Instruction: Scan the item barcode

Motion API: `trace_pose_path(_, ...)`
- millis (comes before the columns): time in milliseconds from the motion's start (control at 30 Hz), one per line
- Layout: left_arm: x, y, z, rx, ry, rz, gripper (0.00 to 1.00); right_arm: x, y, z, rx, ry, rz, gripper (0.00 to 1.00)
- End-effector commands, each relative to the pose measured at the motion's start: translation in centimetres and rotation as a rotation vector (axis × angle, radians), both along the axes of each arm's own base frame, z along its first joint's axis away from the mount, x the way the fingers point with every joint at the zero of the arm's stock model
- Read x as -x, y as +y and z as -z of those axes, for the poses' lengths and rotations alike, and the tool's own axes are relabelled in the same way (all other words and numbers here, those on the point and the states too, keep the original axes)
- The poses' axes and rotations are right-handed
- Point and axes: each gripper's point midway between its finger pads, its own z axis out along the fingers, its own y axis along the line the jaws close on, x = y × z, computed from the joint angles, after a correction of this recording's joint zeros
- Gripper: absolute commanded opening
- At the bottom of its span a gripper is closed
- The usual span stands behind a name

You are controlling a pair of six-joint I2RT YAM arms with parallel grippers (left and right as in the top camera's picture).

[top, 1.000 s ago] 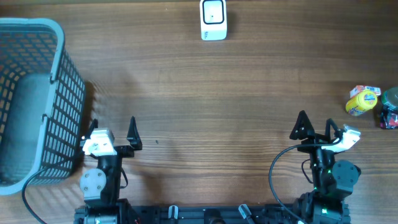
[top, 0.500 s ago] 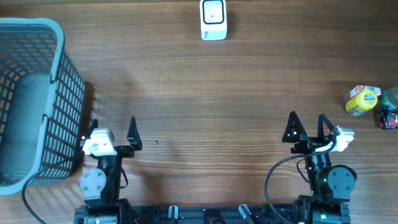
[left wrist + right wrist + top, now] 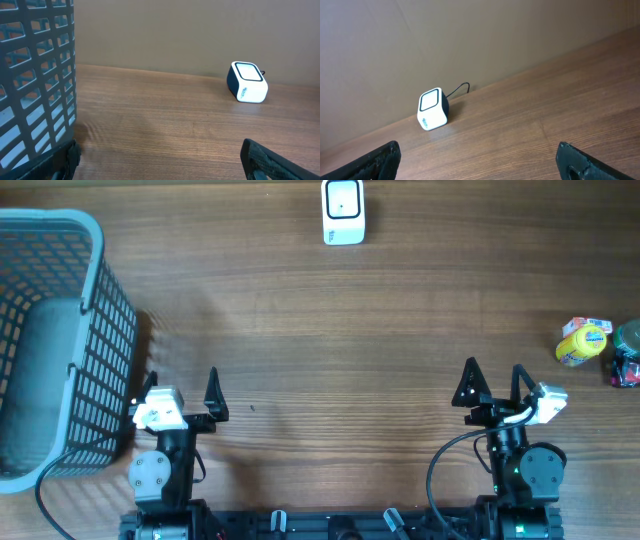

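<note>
- The right tool [image 3: 494,378] and left tool [image 3: 182,386] are spread wide, holding nothing.
- The yellow item [image 3: 582,343] sits far right on the desk [image 3: 330,350], apart from both.
- Best grab it softly, barcode turned toward the white scanner [image 3: 343,210].

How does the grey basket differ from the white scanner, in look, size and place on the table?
The basket is grey with open lattice walls; the scanner is a closed white box with a dark side. The basket is much larger than the scanner. The basket stands at the left edge, close to the left gripper; the scanner stands at the far edge, far from it. Both rest on the wooden table, untouched.
</note>
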Motion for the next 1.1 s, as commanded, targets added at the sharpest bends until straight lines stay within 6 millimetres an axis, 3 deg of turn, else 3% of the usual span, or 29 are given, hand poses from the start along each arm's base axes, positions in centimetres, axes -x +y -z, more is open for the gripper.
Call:
trace_pose_path(0,0.01,0.06,0.33,-0.004,0.013,-0.004,1.00,0.07,0.49,-0.25,0.018,-0.013,-0.026,1.00)
trace_pose_path(1067,0.06,0.05,0.07,-0.005,0.001,-0.004,1.00,0.07,0.49,-0.25,0.018,-0.013,-0.026,1.00)
